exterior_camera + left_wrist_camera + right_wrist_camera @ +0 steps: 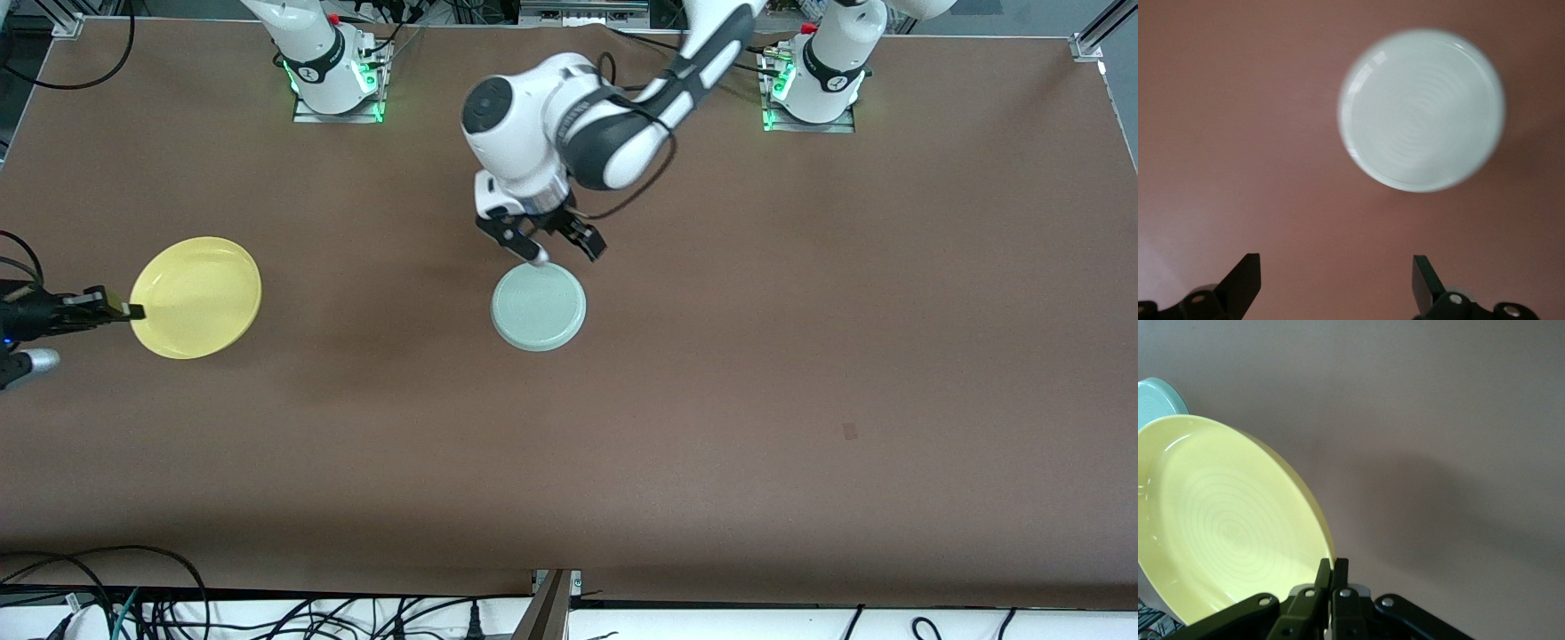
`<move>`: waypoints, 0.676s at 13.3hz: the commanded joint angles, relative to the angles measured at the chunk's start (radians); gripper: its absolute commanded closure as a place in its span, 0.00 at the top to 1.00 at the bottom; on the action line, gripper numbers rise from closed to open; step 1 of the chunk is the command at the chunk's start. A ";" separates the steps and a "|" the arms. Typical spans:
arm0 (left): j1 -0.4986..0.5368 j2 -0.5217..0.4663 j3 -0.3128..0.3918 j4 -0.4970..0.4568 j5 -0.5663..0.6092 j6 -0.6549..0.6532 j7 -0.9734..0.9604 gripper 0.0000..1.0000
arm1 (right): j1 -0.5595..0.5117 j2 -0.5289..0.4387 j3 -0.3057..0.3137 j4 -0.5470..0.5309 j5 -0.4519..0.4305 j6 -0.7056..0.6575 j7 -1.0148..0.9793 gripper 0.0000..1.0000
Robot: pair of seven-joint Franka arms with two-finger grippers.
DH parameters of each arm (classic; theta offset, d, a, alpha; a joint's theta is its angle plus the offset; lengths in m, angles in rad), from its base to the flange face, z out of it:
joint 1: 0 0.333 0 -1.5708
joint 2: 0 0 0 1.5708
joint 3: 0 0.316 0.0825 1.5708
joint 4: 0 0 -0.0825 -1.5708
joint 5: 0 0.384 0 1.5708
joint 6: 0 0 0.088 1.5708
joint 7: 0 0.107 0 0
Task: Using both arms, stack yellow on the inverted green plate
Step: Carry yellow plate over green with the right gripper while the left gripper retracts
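The pale green plate [539,308] lies upside down on the brown table near its middle, its ringed underside up; it also shows in the left wrist view [1423,110]. My left gripper [555,248] is open and empty, well above the table, off the plate's side toward the robots' bases. My right gripper [124,311] is shut on the rim of the yellow plate [197,297], holding it tilted above the table at the right arm's end. In the right wrist view the yellow plate [1225,520] is pinched at its rim between my fingers [1333,577].
The brown table [711,400] stretches wide around both plates. The two arm bases [333,62] stand along the table's edge farthest from the front camera. Cables lie off the table at the near edge.
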 commanded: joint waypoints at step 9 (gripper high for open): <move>0.406 -0.389 -0.014 -0.049 -0.160 -0.253 0.040 1.00 | 0.305 0.016 0.002 -0.237 0.087 0.294 0.130 0.00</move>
